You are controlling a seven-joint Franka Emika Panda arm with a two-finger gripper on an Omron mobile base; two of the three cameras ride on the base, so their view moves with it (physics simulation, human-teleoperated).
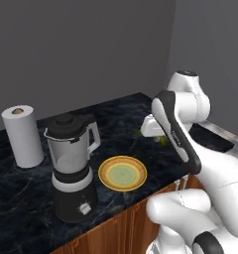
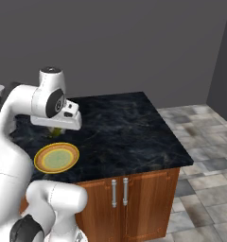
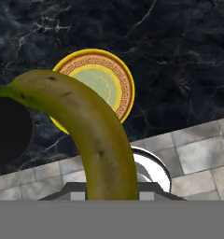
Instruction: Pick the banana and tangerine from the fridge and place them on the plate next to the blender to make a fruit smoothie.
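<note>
My gripper (image 2: pixel 56 128) is shut on the banana (image 3: pixel 86 126), a curved greenish-yellow fruit that fills the front of the hand view. It hangs above the dark counter, just beyond the far right rim of the plate (image 1: pixel 122 173), a yellow-orange dish with a pale green centre. A bit of the banana (image 2: pixel 55 132) peeks out under the hand, and the plate (image 2: pixel 56 158) lies bare below it. The blender (image 1: pixel 71 166) stands left of the plate, close to its rim. The tangerine and the fridge are out of view.
A paper towel roll (image 1: pixel 23 136) stands at the back left of the black marble counter (image 2: pixel 120 127). The counter's front edge runs just below the plate, above wooden cabinet doors (image 2: pixel 119 194). Grey floor tiles (image 2: pixel 205 156) lie to the right.
</note>
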